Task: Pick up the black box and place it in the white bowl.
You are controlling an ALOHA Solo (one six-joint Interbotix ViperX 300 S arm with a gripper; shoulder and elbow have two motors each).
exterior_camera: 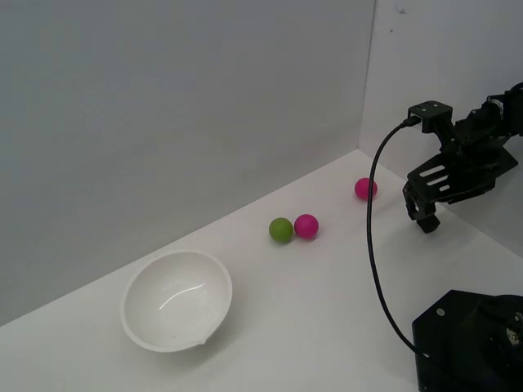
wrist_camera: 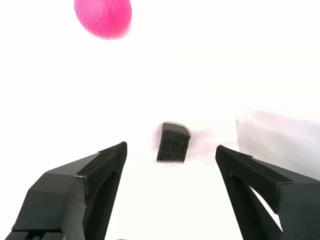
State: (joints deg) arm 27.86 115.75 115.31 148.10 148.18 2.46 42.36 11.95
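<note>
The black box (wrist_camera: 173,143) is a small matte cube lying on the white surface in the wrist view, just ahead of the gap between my open fingers (wrist_camera: 95,175). My gripper (wrist_camera: 172,165) holds nothing. In the exterior view the gripper (exterior_camera: 426,217) hangs a little above the table at the exterior view's right, and the box is hidden behind it there. The white bowl (exterior_camera: 176,300) sits at the exterior view's lower left, far from the gripper, with nothing in it.
A pink ball (exterior_camera: 365,189) (wrist_camera: 103,17) lies near the gripper. A green ball (exterior_camera: 281,230) and another pink ball (exterior_camera: 306,225) touch each other mid-table. White walls close the back and right. The black robot base (exterior_camera: 470,343) fills the lower right corner.
</note>
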